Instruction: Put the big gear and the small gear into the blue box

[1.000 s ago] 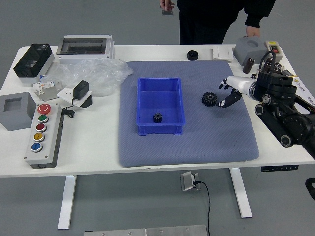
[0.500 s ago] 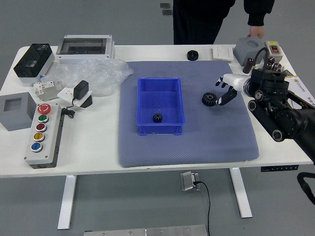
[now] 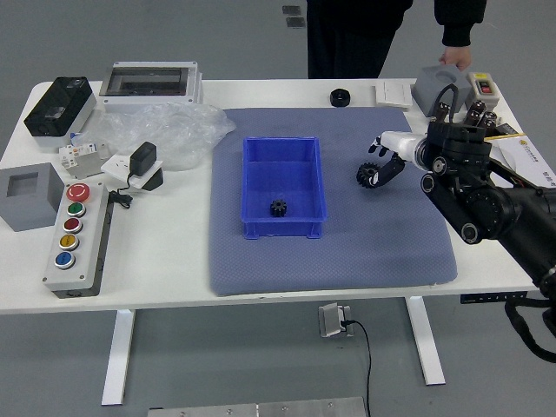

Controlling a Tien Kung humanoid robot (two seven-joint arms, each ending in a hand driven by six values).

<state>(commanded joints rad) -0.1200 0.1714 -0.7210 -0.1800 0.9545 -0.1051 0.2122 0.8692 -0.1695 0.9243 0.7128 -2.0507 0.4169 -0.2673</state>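
With the small gear (image 3: 278, 208) in the blue box (image 3: 283, 177), I judge the big-gear pick in hand: my right hand (image 3: 405, 146), fingers apart, is at the big gear (image 3: 363, 175) on the mat (image 3: 347, 256); next, close, verify grip, lift.

We see the white table (image 3: 174, 261) under bright, even light, its bare surface pale toward the left edge and along the near edge. We find small white highlights on the crumpled plastic (image 3: 187, 139) near the far-left corner, and glints on the metal joints of the black arm (image 3: 526, 221) over the right edge. The floor (image 3: 217, 365) looks dimmer. Fixed outlines are fairly crisp to us, but dark clothing (image 3: 356, 35) beyond the far edge loses detail, and we cannot place the light source.
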